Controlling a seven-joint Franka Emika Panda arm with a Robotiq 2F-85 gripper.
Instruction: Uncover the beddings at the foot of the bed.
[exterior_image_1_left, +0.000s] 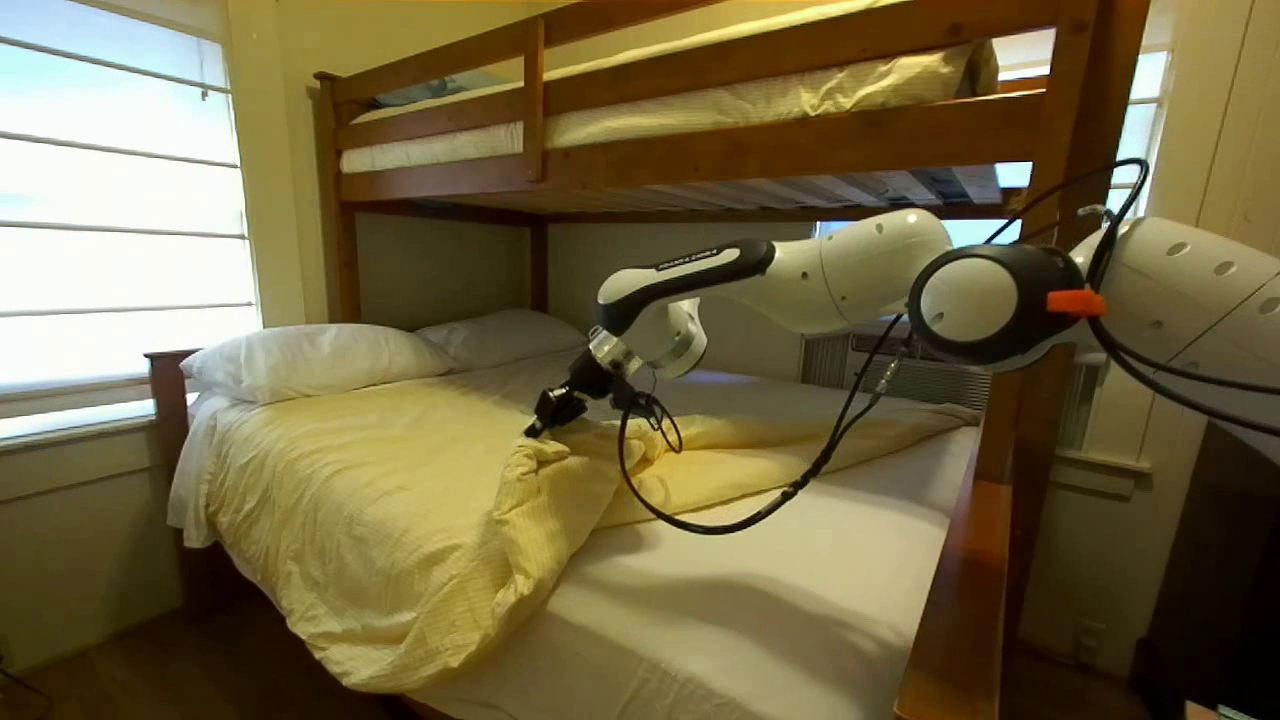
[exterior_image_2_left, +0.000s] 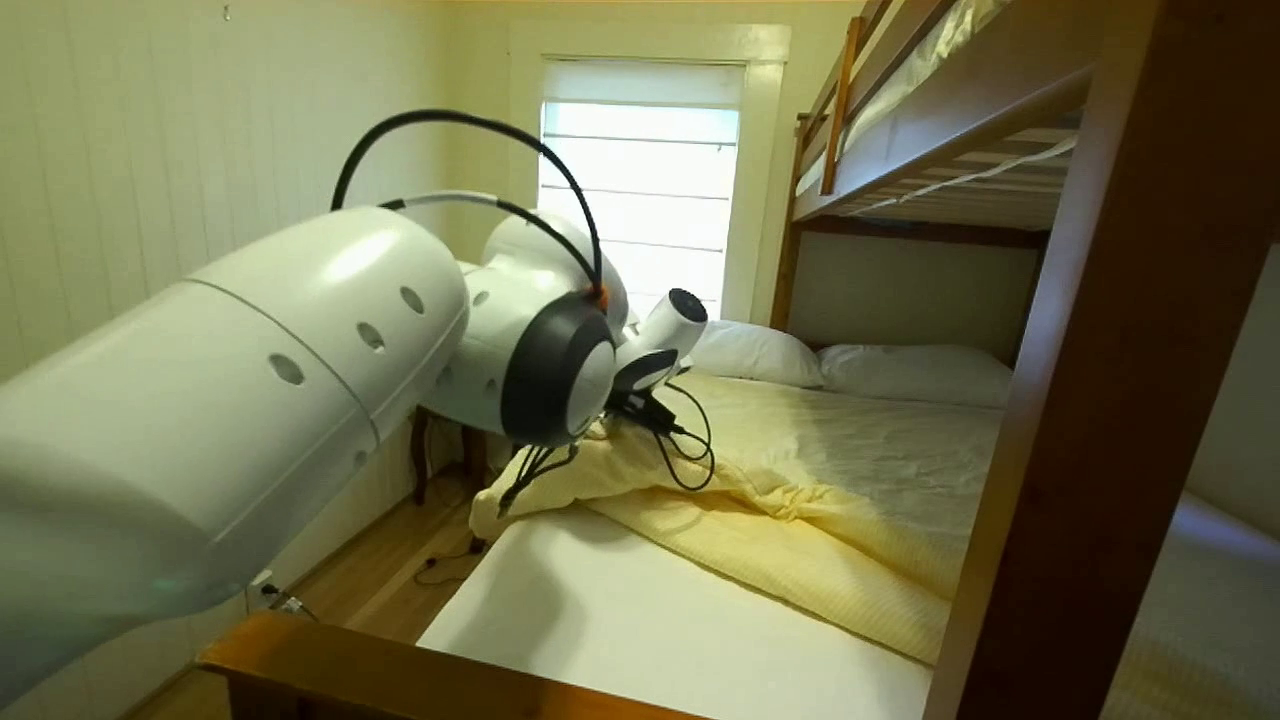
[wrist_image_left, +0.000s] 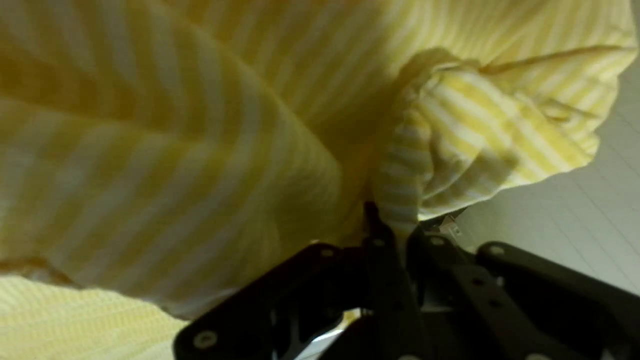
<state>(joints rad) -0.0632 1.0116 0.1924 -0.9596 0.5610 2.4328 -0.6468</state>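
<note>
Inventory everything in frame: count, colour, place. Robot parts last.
Lower bunk: 1, white-sheeted, foot end partly uncovered.
Blanket: 1, yellow striped, on the lower bunk, partly folded back.
Pillows: 2, white, head of the lower bunk.
Upper bunk: 1, pale mattress, above the lower bunk.
Bundle: 1, grey-blue, on the upper bunk, not identifiable.
Bunk frame: 1, brown wood, carrying both bunks.
Windows: at least 2, bright white, past the pillows and behind the bunk frame.
Louvred unit: 1, grey, beyond the lower bunk.
Floor: 1, brown wood, dark cord on it.
Arm: 1, white and black, over the lower bunk.
Arm cables: several, black, looping by the arm.
Gripper: 1, black, shut on a blanket fold.
</note>
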